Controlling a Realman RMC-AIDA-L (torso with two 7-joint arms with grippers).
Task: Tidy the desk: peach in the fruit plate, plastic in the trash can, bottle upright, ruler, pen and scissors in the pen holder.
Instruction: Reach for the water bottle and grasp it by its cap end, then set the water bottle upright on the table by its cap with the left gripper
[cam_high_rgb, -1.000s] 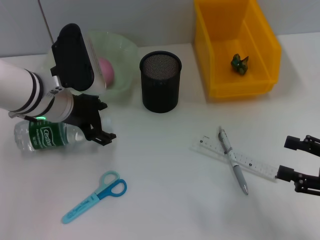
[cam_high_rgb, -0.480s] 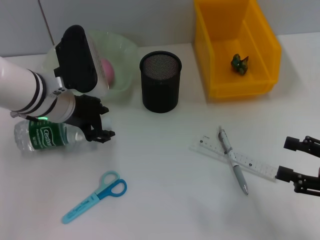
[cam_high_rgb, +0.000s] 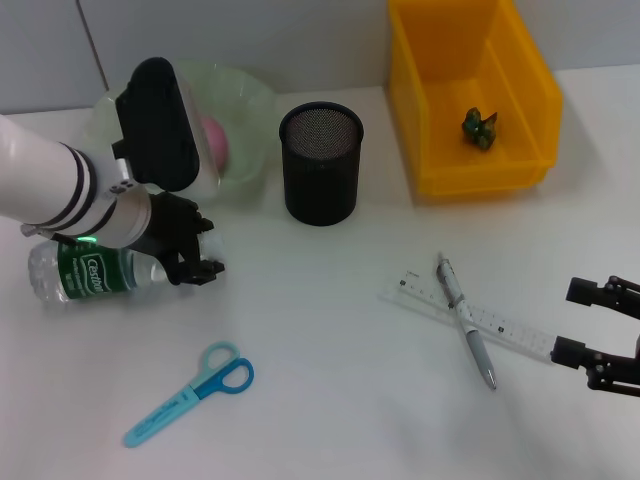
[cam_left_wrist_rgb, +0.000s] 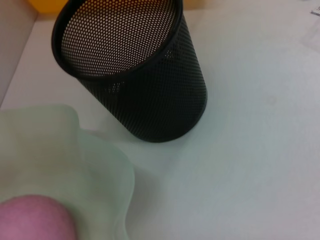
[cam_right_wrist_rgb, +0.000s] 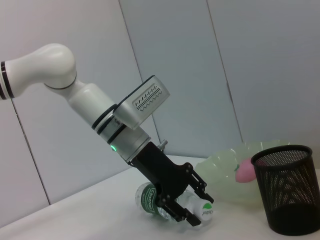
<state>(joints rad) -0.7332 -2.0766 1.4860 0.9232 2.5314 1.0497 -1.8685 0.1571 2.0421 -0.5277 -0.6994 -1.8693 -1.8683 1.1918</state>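
Bottle (cam_high_rgb: 92, 272) lies on its side at the left of the white desk (cam_high_rgb: 330, 400), its cap end between the spread fingers of the left gripper (cam_high_rgb: 196, 253), which are lowered around its neck without visibly clamping it; the right wrist view shows the same gripper (cam_right_wrist_rgb: 192, 207) open over the bottle (cam_right_wrist_rgb: 165, 205). Largest of the containers, the yellow bin (cam_high_rgb: 470, 95) at the back right holds one small crumpled green piece of plastic (cam_high_rgb: 479, 128). Next, the pale green fruit plate (cam_high_rgb: 245, 110) at the back left holds the pink peach (cam_high_rgb: 212, 140), partly hidden behind the left arm. The black mesh pen holder (cam_high_rgb: 320, 162) stands upright between plate and bin; nothing shows inside it in the left wrist view. The clear ruler (cam_high_rgb: 470, 314) lies at the front right with the pen (cam_high_rgb: 465, 320) crossed over it. Blue scissors (cam_high_rgb: 190, 392) lie at the front left. The right gripper (cam_high_rgb: 600, 335) hovers open at the right edge, just beside the ruler's end, holding nothing
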